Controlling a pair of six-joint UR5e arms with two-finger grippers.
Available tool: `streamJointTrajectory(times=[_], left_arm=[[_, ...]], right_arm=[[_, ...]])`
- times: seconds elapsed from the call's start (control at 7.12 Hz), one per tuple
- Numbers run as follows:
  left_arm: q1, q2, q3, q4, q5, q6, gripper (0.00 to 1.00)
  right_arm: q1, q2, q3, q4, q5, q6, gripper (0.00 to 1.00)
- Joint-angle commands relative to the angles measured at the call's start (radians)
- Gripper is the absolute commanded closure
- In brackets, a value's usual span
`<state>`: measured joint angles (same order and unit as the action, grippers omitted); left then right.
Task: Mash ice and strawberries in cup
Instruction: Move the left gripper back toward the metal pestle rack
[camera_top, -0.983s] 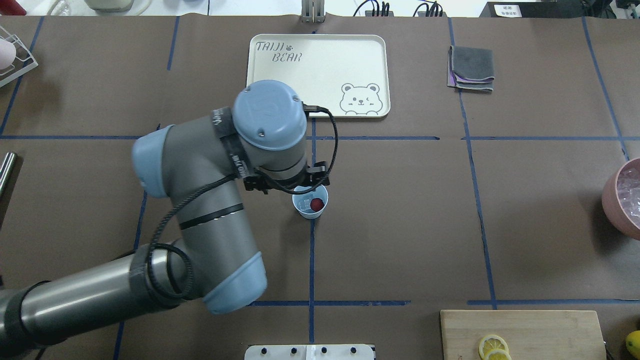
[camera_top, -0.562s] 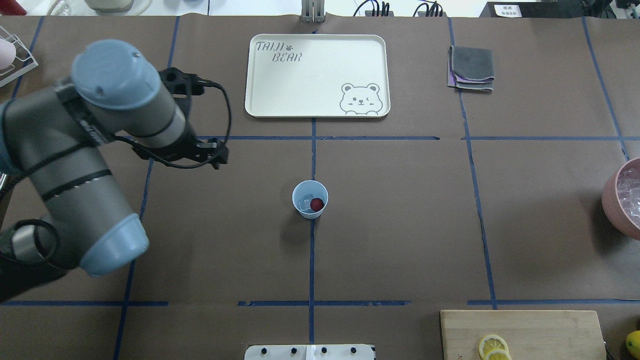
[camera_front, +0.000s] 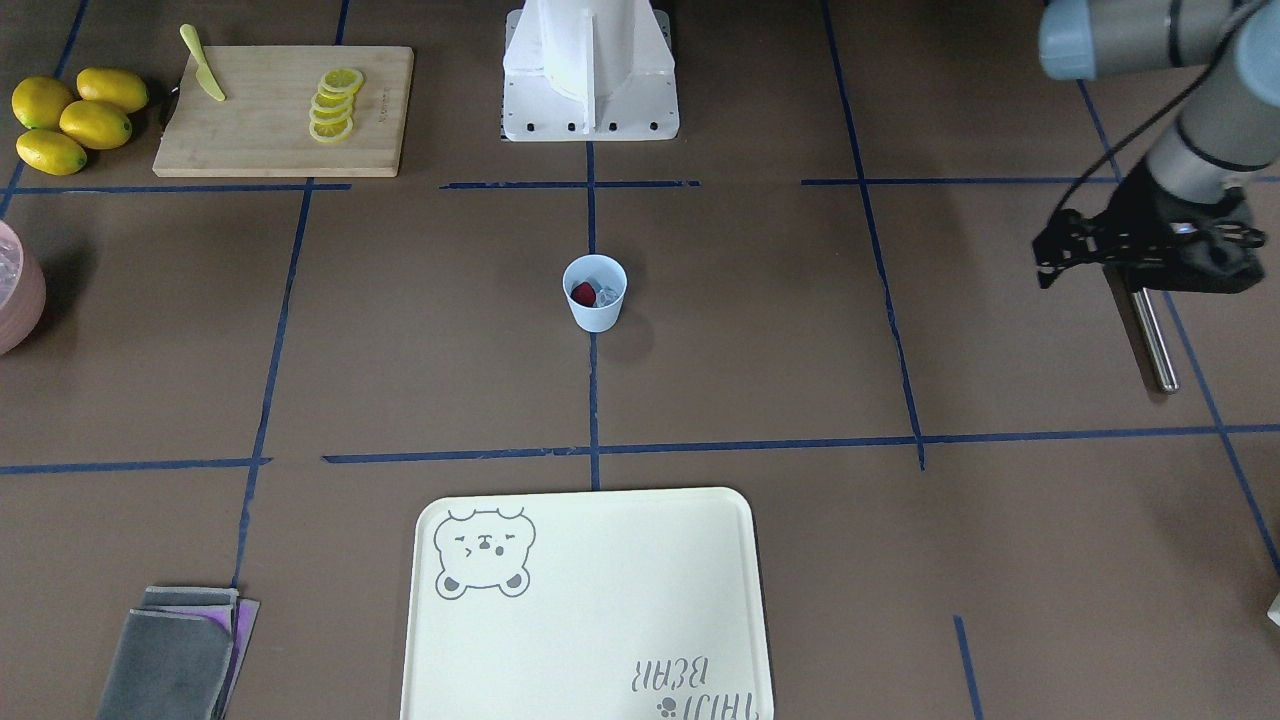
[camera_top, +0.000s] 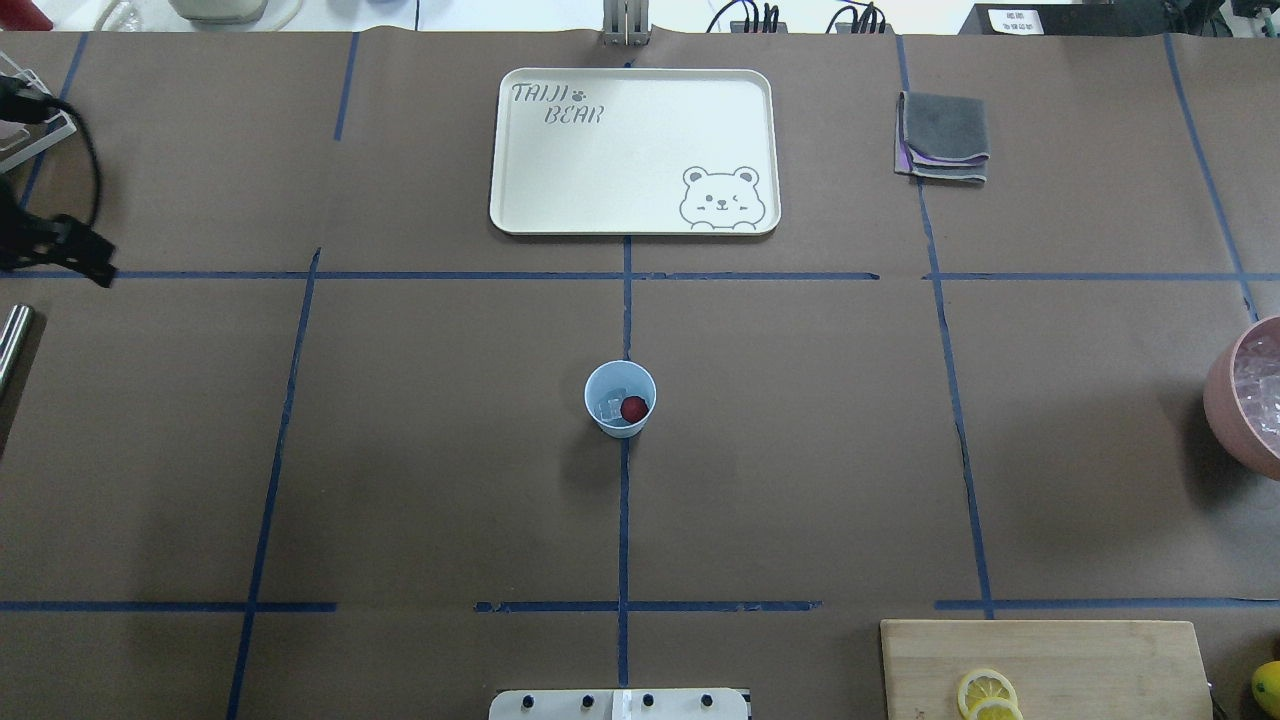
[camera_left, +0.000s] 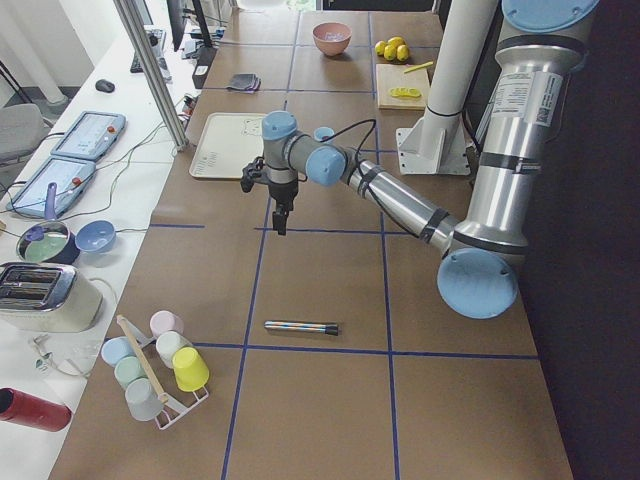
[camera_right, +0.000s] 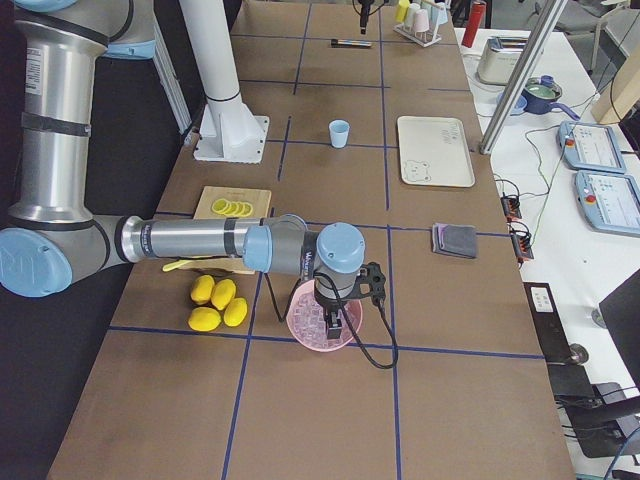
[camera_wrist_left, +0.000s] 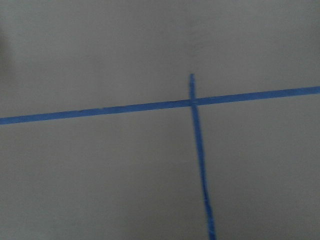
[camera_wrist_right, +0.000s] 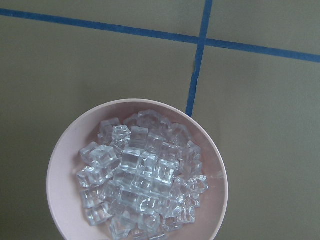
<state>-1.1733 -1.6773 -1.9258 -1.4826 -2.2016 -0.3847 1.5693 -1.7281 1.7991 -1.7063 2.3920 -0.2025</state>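
Observation:
The pale blue cup (camera_top: 604, 385) stands upright at the table's centre, also in the front view (camera_front: 598, 312). In it lie a red strawberry (camera_top: 633, 408) and a few clear ice cubes (camera_top: 609, 407). My left gripper (camera_top: 55, 250) hangs far to the cup's left, above bare table (camera_front: 1130, 255). It looks open and empty, and its wrist view shows only tape lines. My right gripper (camera_right: 336, 318) hovers over the pink bowl (camera_wrist_right: 57, 160) full of ice cubes (camera_wrist_right: 142, 182). I cannot tell if it is open.
A cream bear tray (camera_top: 600, 160) lies beyond the cup and a folded grey cloth (camera_top: 943, 135) at the far right. A cutting board (camera_front: 260, 130) holds lemon slices, with whole lemons (camera_front: 70, 115) beside it. A metal rod (camera_front: 1147, 335) lies near my left gripper. A cup rack (camera_left: 155, 365) stands at the left end.
My left arm has swung from just above the cup to the far left edge of the overhead view. The cup, strawberry and ice have not moved.

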Motion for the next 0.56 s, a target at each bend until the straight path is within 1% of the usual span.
streamJointTrajectory(times=[0.0,0.14,0.28,0.42], left_arm=[[-0.239,0.102,0.155,-0.016,-0.117,0.326,0.0],[-0.246,0.126,0.195,-0.086,-0.118,0.319,0.0],[-0.246,0.146,0.241,-0.187,-0.118,0.253,0.0],[-0.243,0.152,0.319,-0.344,-0.119,0.16,0.0]], right_arm=[[0.0,-0.001,0.005,0.001,-0.001,0.0,0.0],[0.0,-0.001,0.005,0.001,-0.001,0.0,0.0],[0.0,-0.001,0.006,0.001,0.001,0.0,0.0],[0.0,-0.001,0.006,0.001,0.001,0.0,0.0]])
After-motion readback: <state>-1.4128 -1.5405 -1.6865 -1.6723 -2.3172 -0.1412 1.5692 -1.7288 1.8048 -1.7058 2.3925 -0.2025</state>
